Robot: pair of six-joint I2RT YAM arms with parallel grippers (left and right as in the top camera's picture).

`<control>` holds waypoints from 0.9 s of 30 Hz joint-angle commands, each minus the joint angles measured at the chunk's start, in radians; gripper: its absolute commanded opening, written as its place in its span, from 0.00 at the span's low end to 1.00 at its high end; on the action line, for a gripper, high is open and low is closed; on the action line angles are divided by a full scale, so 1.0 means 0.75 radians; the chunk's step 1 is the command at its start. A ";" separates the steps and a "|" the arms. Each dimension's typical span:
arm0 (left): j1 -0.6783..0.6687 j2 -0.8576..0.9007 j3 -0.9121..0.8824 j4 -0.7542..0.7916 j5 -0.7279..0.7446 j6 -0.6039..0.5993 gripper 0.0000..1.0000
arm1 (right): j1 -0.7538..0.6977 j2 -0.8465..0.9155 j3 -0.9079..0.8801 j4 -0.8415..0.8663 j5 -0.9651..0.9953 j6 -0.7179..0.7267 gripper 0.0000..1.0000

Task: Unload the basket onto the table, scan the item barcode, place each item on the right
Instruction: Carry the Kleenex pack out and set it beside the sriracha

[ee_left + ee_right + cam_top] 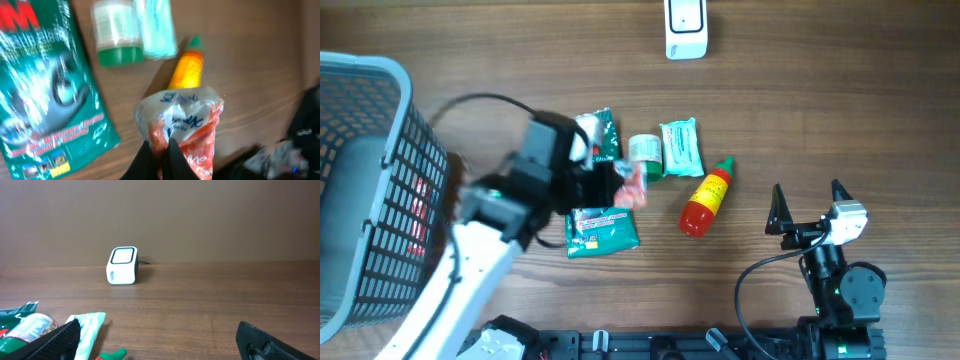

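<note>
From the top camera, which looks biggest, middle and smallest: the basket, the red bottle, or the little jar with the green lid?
1. Basket, biggest by far.
2. Red bottle next.
3. Little jar with the green lid, smallest.

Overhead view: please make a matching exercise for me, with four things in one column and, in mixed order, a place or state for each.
Things:
1. scanner
2. basket
3. tissue pack
4. right gripper

Places or states:
A. open, holding nothing
B. at the far side, alone
C. pinched in the left gripper
D. at the left side

Pairs: 1-B, 2-D, 3-C, 4-A
</note>
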 commanded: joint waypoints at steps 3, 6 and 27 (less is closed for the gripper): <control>-0.115 0.038 -0.329 0.361 -0.017 -0.072 0.04 | -0.003 -0.003 -0.001 0.003 0.014 -0.014 1.00; -0.163 0.107 -0.400 0.533 -0.017 -0.080 0.04 | -0.003 -0.003 -0.001 0.003 0.014 -0.014 1.00; -0.201 0.375 -0.341 0.624 0.006 -0.151 0.89 | -0.003 -0.003 -0.001 0.003 0.014 -0.014 1.00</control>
